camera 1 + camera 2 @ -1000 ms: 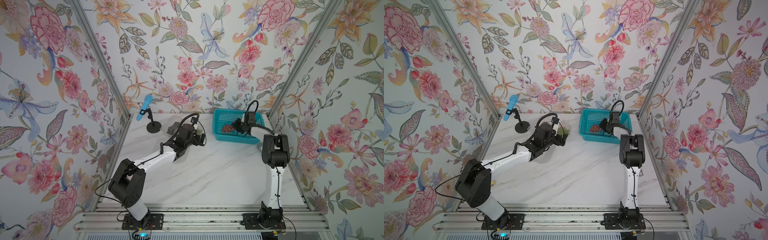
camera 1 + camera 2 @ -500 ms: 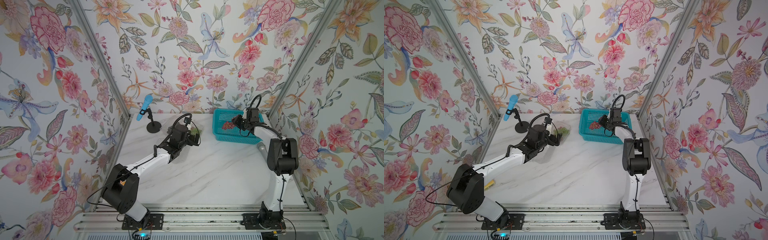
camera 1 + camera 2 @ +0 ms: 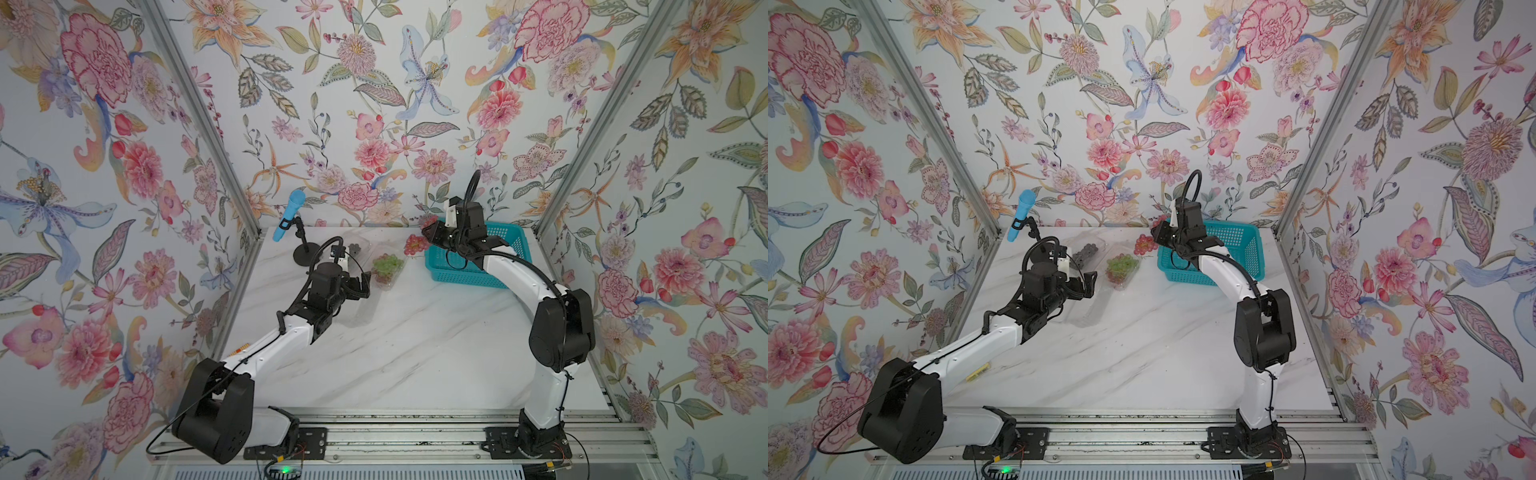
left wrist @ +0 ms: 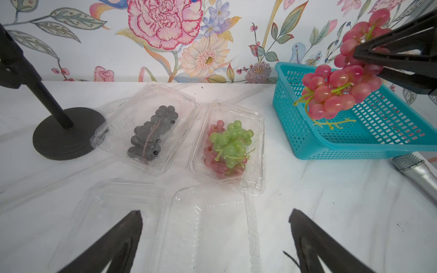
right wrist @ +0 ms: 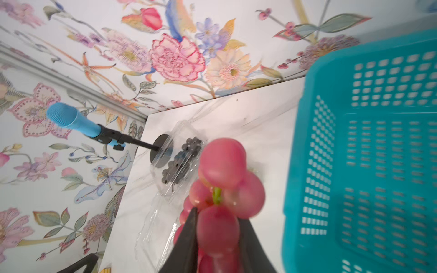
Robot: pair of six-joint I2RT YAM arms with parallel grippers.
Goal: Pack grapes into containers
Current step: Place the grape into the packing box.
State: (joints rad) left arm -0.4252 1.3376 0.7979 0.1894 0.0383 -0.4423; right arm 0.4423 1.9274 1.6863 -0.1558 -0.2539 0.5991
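Note:
My right gripper [image 5: 217, 212] is shut on a bunch of red-pink grapes [image 5: 224, 184], which hangs in the air by the left end of the teal basket [image 3: 478, 266]. In both top views the bunch [image 3: 415, 244] [image 3: 1145, 244] hangs between the containers and the basket. One clear container [image 4: 118, 132] holds dark grapes [image 4: 151, 134]. Beside it, a second [image 4: 259, 146] holds green grapes [image 4: 230, 141] over red ones. A third, empty container [image 4: 189, 224] lies spread open on the table. My left gripper [image 4: 215, 211] stands open over it with nothing between its fingers.
A blue microphone [image 3: 289, 216] on a black round-based stand [image 4: 63, 134] sits at the back left, close to the dark-grape container. A silver microphone [image 4: 413, 170] lies on the table in front of the basket. Flowered walls close in three sides.
My right gripper has lifted the red bunch out of the basket and carried it left, past the basket's end. My left arm has drawn back from the containers, still open.

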